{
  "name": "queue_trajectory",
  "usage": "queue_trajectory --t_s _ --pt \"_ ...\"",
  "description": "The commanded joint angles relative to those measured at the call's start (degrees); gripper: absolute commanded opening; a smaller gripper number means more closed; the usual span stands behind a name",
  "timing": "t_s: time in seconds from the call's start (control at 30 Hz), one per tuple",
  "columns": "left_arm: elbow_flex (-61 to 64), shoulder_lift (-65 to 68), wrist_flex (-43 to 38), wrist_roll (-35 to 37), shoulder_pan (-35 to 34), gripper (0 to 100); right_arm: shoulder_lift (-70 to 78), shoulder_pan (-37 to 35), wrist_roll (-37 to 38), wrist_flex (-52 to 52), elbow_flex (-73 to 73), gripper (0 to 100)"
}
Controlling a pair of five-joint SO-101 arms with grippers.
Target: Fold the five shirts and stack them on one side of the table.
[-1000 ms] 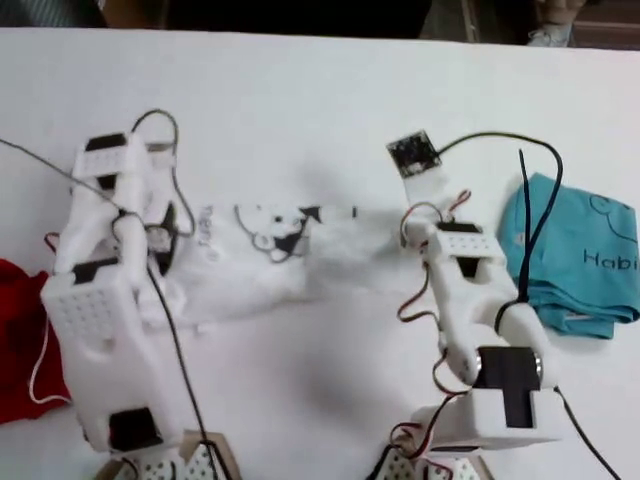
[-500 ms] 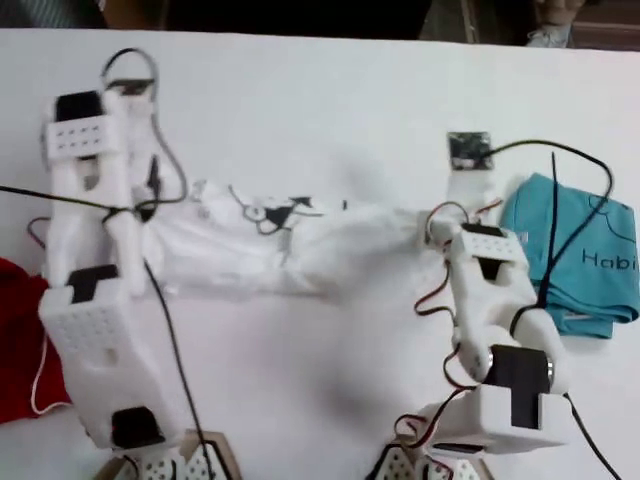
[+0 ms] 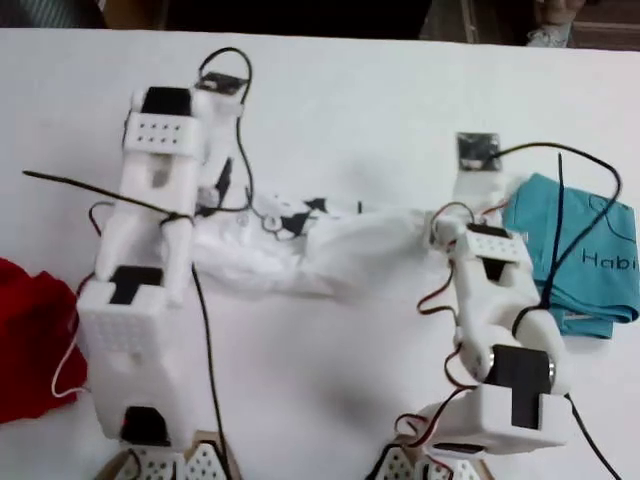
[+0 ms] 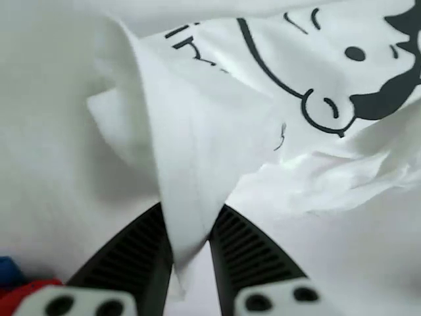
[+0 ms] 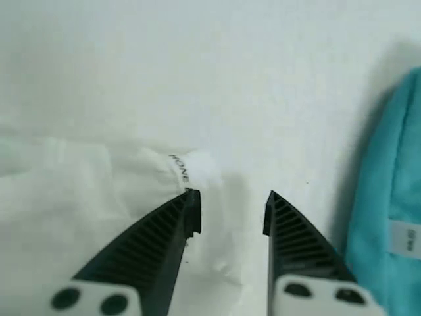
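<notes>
A white shirt with a black cartoon print lies bunched in a long strip across the middle of the table. My left gripper is shut on a fold of the white shirt, and it sits at the strip's left end. My right gripper is open over the white shirt's collar end, at the strip's right end. A teal shirt lies folded at the right. A red shirt lies crumpled at the left edge.
The teal shirt lies close beside my right gripper. Black cables run from the right arm across the teal shirt. The far half of the table is bare white surface. Both arm bases stand at the near edge.
My left arm has swung to the right and away from the near edge, carrying the shirt's left end toward the centre. The shirt has bunched narrower. My right arm shifted slightly right, then stayed.
</notes>
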Motion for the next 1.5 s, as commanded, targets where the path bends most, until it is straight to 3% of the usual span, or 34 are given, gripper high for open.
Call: queue_trajectory --t_s 0.0,0.37,0.6,0.73,0.93,1.2,1.47 --pt "2.68 -3.25 -0.26 -0.97 -4.04 3 -5.23 -4.35 4.22 5.05 -0.97 17.1" --pt "5.49 0.79 -5.54 -2.02 -5.19 3 -38.02 -8.57 9.76 20.44 -0.88 25.6" --pt "-3.74 0.62 -0.7 -2.37 -2.29 3 -51.21 14.02 14.33 20.44 2.55 23.4" --pt "-12.18 0.62 1.05 -2.37 5.36 3 -52.26 23.96 19.52 17.71 8.53 23.4" --pt "-16.66 0.79 0.79 -2.37 19.34 3 -52.35 39.08 19.87 16.31 12.66 23.4" --pt "-16.75 1.05 0.53 -2.37 33.93 3 -52.35 50.42 19.87 16.48 14.07 23.4" --pt "-16.57 1.23 -7.21 -2.37 39.82 3 -52.35 55.25 20.04 17.19 17.05 23.4"
